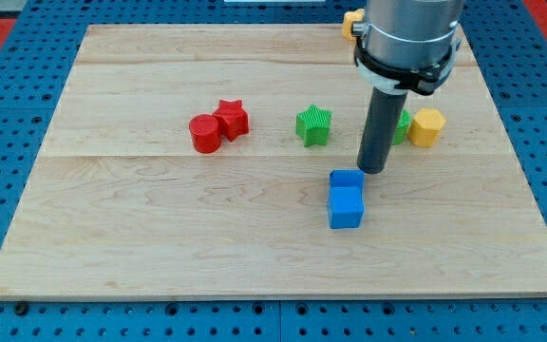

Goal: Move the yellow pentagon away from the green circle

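Wooden board point(160, 247), my tip point(374, 171) just behind two touching blue blocks point(346, 199), yellow pentagon point(426, 126) beside partly hidden green circle point(403, 126), green star point(313, 124), red cylinder point(204, 133) touching red star point(231, 119), yellow block point(352, 22) at view's top.

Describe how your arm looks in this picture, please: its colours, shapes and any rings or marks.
My arm is a wide grey cylinder, cut off by the view's top. A white ring and a black clamp band close its lower end. Below hangs a straight dark rod, smooth and round, ending in my tip. No cables or markings show.
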Available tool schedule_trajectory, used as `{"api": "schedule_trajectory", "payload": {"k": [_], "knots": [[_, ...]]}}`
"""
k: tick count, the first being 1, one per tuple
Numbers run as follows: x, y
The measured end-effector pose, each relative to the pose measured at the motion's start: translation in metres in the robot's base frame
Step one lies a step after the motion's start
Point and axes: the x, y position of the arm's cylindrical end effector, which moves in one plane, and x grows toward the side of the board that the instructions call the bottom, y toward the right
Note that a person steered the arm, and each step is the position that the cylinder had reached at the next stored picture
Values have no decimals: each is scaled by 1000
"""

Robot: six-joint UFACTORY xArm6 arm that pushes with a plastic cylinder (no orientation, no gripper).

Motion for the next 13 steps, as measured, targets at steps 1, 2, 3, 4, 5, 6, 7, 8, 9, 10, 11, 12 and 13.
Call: {"api": "schedule_trajectory", "payload": {"k": [1,2,3,4,5,6,7,8,9,10,11,12,13], "knots": [[-1,-3],[-1,4],[-15,31],[-21,31],[-25,31],[-27,31],[-28,30],[-28,24],[-28,23],[-1,37],[-1,73],[-24,82],[-61,77]]}}
